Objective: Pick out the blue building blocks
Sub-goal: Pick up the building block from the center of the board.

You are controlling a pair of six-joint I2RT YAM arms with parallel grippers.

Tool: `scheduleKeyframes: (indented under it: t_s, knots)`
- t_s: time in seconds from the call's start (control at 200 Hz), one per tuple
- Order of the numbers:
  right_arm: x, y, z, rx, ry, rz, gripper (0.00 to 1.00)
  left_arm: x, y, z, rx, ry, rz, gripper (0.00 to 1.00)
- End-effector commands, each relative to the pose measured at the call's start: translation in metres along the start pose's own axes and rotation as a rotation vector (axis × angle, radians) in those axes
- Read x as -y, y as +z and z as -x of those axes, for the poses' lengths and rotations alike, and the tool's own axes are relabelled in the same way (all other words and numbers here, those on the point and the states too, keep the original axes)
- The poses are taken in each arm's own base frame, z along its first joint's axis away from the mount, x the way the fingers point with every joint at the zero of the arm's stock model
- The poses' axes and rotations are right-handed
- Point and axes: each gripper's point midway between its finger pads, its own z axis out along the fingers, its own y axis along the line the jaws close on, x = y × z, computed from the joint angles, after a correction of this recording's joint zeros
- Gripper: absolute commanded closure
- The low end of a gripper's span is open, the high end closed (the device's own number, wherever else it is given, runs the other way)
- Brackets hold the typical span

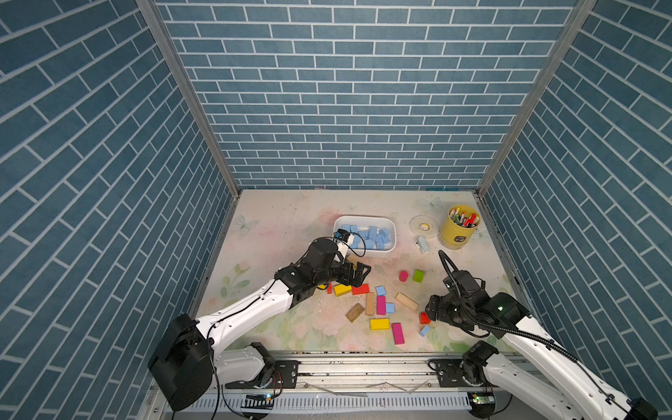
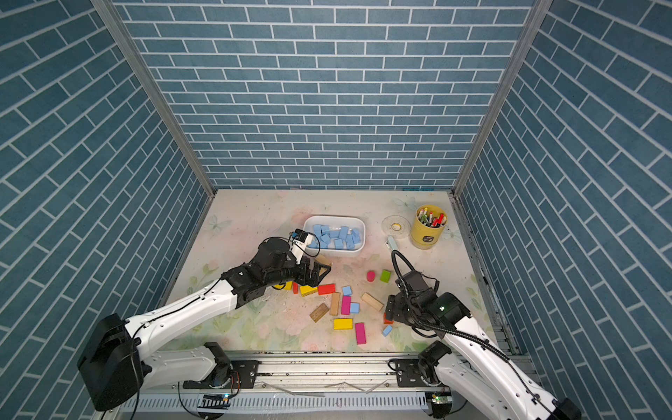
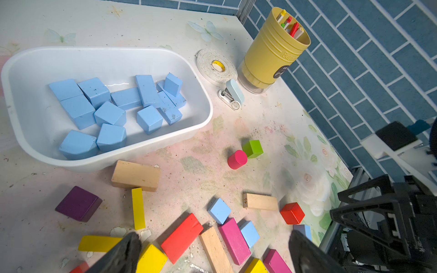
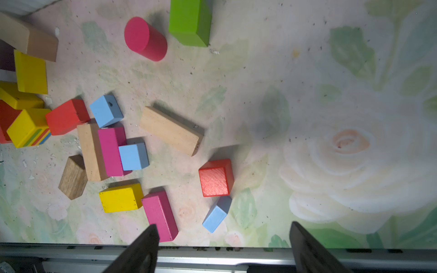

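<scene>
Floral desk (image 4: 331, 71): a blue brick (image 4: 216, 214) lies just ahead of the right hand (image 4: 222, 225) (spread, empty), long axis seemingly slanted to it; left hand (image 3: 214, 234), also spread, is farther.

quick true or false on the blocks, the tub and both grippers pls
1. The white tub holds only blue building blocks. True.
2. The right gripper holds a blue block. False: it is open and empty.
3. Three loose blue blocks lie on the table. True.
4. The green block lies in the tub. False: the green block stands on the table beside the pink cylinder.
5. The left gripper is open. True.
</scene>
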Motion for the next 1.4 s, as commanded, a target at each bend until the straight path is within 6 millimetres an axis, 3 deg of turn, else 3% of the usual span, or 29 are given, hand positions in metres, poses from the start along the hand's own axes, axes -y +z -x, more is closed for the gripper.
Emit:
scheduleKeyframes:
  t_s: [0.0, 0.67, 1.39]
  knots:
    - [0.01, 0.004, -0.01, -0.001, 0.077, -0.061, 0.16, 0.006, -0.003, 0.012, 0.023, 0.019, -0.018, 0.01]
    - [0.0, 0.042, -0.025, 0.029, 0.069, -0.151, 0.41, 0.002, -0.011, 0.005, 0.03, 0.011, -0.003, 0.01]
    - [-0.004, 0.055, -0.034, 0.03, 0.08, -0.193, 0.52, 0.0, -0.007, 0.001, 0.022, 0.011, -0.004, 0.01]
